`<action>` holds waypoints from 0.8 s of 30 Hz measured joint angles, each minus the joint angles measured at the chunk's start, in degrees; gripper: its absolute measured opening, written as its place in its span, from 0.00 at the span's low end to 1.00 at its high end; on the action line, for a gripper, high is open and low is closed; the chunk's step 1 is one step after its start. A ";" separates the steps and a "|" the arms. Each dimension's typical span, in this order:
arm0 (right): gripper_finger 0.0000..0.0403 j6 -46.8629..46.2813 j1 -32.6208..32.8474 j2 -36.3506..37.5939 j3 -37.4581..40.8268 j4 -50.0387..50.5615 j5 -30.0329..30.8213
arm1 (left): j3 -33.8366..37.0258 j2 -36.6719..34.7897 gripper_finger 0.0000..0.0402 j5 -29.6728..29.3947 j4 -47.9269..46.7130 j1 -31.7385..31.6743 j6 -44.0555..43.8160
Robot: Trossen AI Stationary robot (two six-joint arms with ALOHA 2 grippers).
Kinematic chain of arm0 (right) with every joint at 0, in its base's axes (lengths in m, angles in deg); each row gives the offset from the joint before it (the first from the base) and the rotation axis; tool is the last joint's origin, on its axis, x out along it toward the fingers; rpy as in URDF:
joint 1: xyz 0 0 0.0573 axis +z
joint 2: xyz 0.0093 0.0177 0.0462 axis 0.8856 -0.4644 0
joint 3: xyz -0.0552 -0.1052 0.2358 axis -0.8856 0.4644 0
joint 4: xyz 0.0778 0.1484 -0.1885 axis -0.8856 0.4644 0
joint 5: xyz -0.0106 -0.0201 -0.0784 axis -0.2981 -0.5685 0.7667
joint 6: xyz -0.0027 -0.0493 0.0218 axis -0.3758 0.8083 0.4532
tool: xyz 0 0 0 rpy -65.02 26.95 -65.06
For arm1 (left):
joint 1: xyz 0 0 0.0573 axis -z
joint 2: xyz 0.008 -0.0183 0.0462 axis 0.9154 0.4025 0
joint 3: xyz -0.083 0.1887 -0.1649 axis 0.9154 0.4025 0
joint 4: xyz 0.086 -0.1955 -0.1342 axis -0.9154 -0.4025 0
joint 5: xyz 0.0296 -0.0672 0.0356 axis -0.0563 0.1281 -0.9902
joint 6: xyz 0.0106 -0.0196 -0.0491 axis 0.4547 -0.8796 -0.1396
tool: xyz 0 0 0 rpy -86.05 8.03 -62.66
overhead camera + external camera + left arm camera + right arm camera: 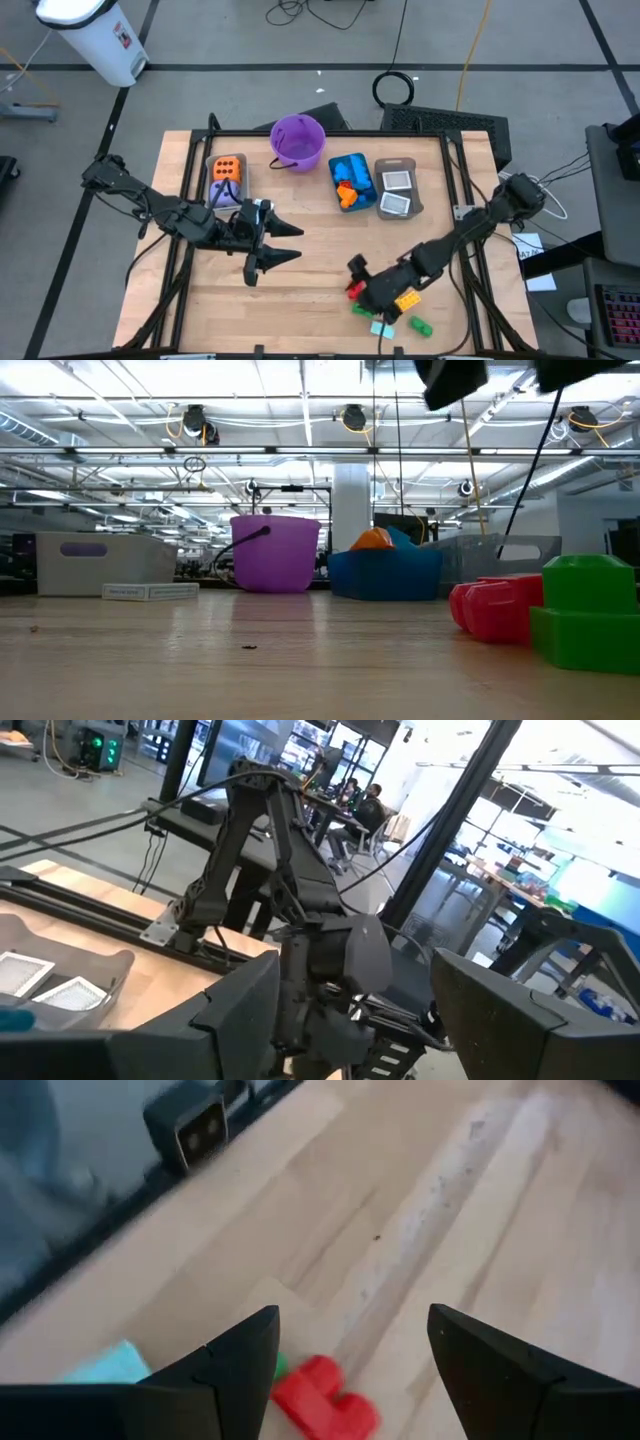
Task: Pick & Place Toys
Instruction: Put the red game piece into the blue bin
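The table (300,275) is pale wood, matt and finely grained — the purple bucket (297,142) is smooth plastic, while the red brick (495,610) and green brick (588,612) look glossy plastic.

Grey floor (250,40) crossed by dark lines; white bin (95,38) at upper left of the high view; black cables (330,12) at top centre. Low view: ceiling trusses (300,452), a white column (350,510).

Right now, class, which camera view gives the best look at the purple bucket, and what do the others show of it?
The high view: the purple bucket shows whole from above, open mouth and handle, between the dice bin and the blue bin. The low view shows only its side, far off across the table. Neither wrist view shows it.
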 joint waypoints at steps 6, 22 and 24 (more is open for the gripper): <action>0.61 9.11 -3.25 -4.79 -5.22 7.72 -7.17 | 0.00 -0.01 0.66 0.00 -0.40 0.00 -0.78; 0.61 25.84 -5.60 -10.41 -7.04 18.62 -8.32 | 0.00 -0.01 0.66 1.27 -2.51 0.26 -2.20; 0.61 26.55 -5.57 -11.02 -7.07 18.39 -7.77 | 0.00 0.00 0.66 1.39 -2.58 0.26 -2.35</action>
